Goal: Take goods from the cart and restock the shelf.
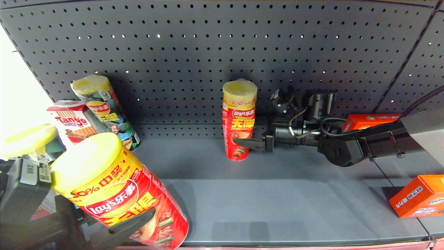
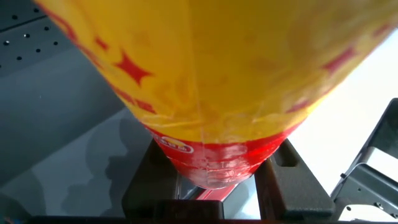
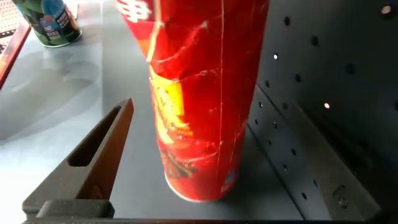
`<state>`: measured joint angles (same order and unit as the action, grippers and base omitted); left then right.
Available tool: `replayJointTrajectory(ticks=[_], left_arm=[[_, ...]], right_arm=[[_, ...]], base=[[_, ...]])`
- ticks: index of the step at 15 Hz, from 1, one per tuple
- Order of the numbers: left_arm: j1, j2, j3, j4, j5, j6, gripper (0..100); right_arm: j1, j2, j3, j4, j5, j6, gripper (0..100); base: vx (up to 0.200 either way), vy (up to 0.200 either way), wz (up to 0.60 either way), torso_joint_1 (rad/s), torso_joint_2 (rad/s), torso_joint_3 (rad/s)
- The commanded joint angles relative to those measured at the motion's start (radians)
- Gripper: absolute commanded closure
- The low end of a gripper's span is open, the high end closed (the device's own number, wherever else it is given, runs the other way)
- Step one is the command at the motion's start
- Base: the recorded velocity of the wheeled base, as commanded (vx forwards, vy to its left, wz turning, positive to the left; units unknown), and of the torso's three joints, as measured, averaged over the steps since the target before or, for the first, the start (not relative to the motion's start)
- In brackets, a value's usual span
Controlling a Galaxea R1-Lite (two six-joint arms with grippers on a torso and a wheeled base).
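A red chips can with a yellow lid (image 1: 118, 198) is tilted at the shelf's front left corner, and my left gripper (image 1: 107, 225) is shut on its lower body. In the left wrist view that can (image 2: 217, 81) sits between both dark fingers (image 2: 292, 186). A second red chips can (image 1: 239, 119) stands upright mid-shelf near the pegboard. My right gripper (image 1: 240, 140) is open around its lower part. In the right wrist view one finger (image 3: 93, 162) stands apart from this can (image 3: 202, 99); the other finger is on its other side, dark against the pegboard.
On the left stand a green-patterned chips can (image 1: 104, 107), tilted, a wafer box (image 1: 73, 123) and another yellow lid (image 1: 27, 139). Orange boxes lie at the right (image 1: 418, 196) and behind my right arm (image 1: 369, 121). The grey shelf (image 1: 277, 194) has free room in front.
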<state>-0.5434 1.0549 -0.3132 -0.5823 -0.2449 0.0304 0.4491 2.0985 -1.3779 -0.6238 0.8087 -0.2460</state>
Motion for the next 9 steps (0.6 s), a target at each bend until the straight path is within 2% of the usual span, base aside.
replayJointTrajectory(ticks=[1,6,7,9], left_arm=[[0.007,0.002,0.002,-0.001,0.001,0.000,100],[0.008,-0.003,0.019,-0.002,0.003,0.000,100],[0.008,-0.003,0.017,-0.002,0.003,0.000,100],[0.008,-0.004,0.019,-0.002,0.003,-0.001,100]], right_arm=[[0.011,0.031,-0.029,-0.001,0.000,0.002,0],[0.031,0.071,-0.072,-0.001,0.001,0.005,0],[0.034,0.086,-0.089,-0.020,0.006,0.004,100],[0.042,0.080,-0.089,-0.024,0.000,0.007,100]], base=[[0.000,0.000,0.00,0.000,0.00,0.000],[0.000,0.000,0.00,0.000,0.00,0.000],[0.000,0.000,0.00,0.000,0.00,0.000],[0.000,0.000,0.00,0.000,0.00,0.000]])
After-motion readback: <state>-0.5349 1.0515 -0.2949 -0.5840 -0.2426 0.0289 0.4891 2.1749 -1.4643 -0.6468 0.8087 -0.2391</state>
